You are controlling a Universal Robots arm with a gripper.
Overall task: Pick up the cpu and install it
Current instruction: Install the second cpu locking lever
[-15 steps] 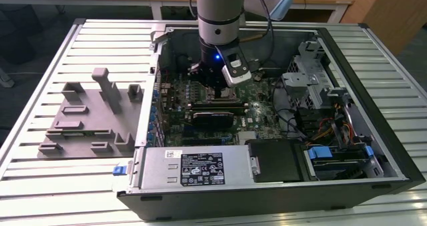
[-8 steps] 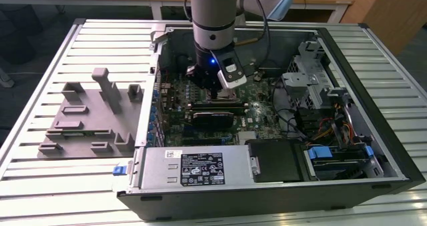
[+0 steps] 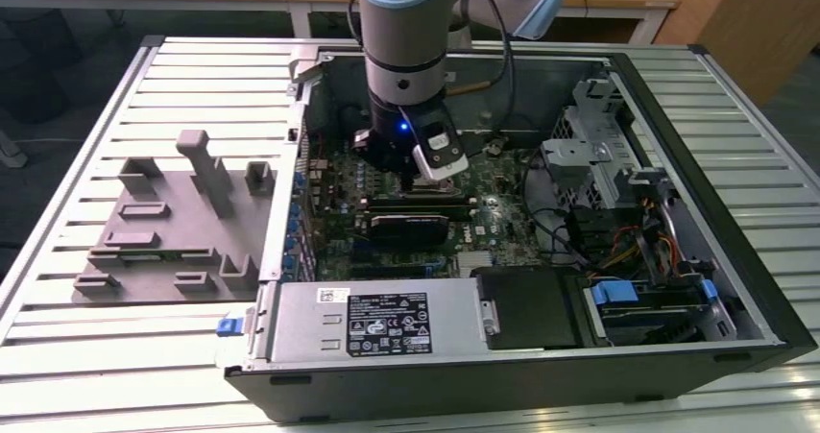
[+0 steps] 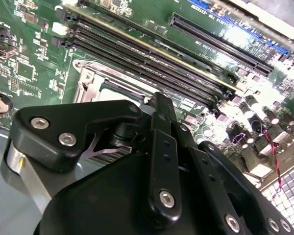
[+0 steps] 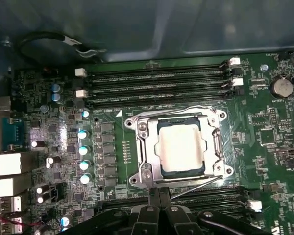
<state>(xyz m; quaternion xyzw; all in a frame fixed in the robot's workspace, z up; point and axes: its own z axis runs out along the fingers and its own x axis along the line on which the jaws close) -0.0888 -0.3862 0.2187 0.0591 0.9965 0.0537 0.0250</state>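
Cpu seated in socket, computer case on slatted table

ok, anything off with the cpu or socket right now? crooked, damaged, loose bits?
Nothing stands out. In the first wrist view the cpu lies flat and square inside the socket frame, edges parallel to it. No debris or damage shows on the board around it. The gripper sits just off the socket edge.
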